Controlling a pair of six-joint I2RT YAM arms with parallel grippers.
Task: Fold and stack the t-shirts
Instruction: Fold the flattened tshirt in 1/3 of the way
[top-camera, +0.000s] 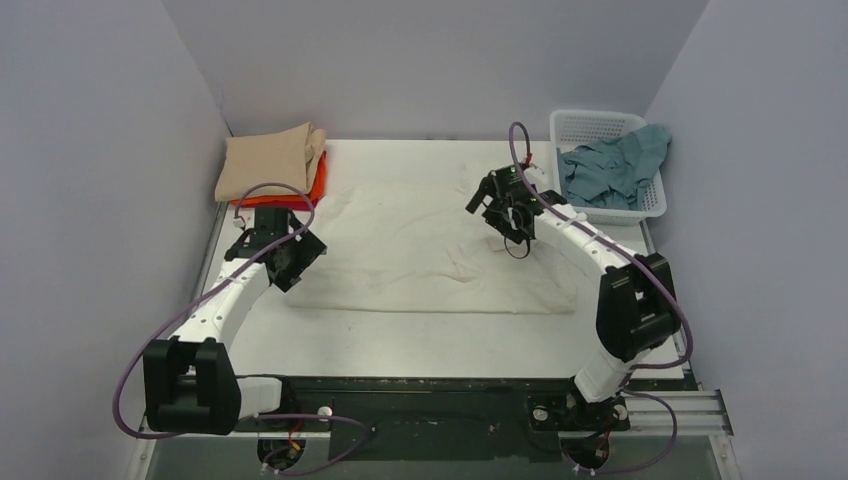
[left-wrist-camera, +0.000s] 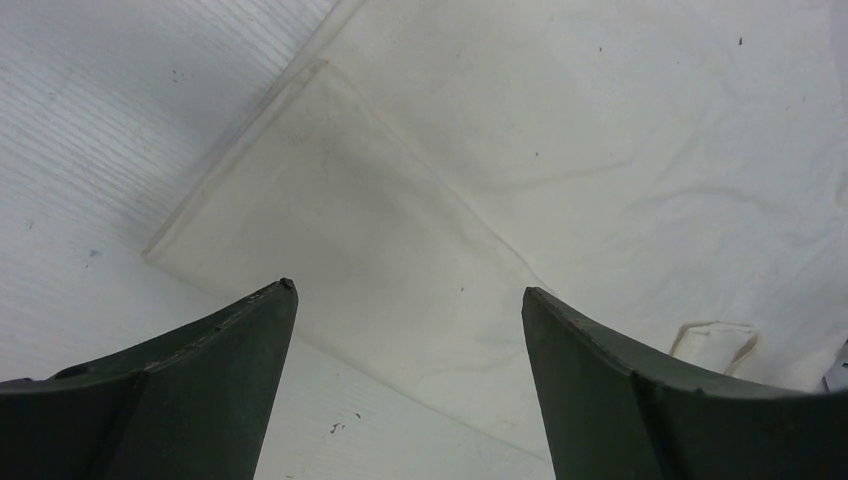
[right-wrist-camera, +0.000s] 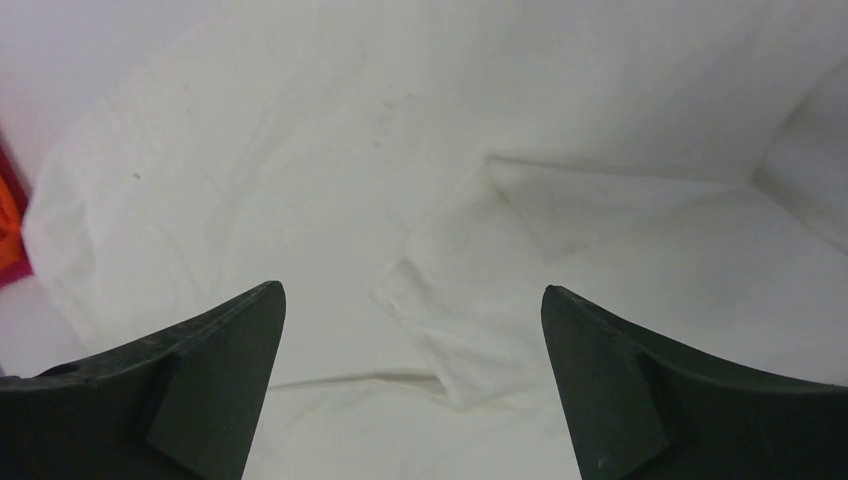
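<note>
Cream-white shirt (top-camera: 430, 250) lies spread flat mid-desk (top-camera: 400, 340), long axis running left to right, one folded corner showing in the left wrist view. Five shirts in all. Off its far-left corner sits a stack of three: tan shirt (top-camera: 270, 160) folded on top, orange shirt (top-camera: 319, 178) and red shirt (top-camera: 297, 206) peeking out beneath. Past its far-right corner, one teal-blue shirt (top-camera: 610, 170) is crumpled in the single white basket (top-camera: 595, 120). Left gripper (left-wrist-camera: 408, 290) hangs over its left end, right gripper (right-wrist-camera: 413, 288) over its right part; both jaws are spread wide and empty.
</note>
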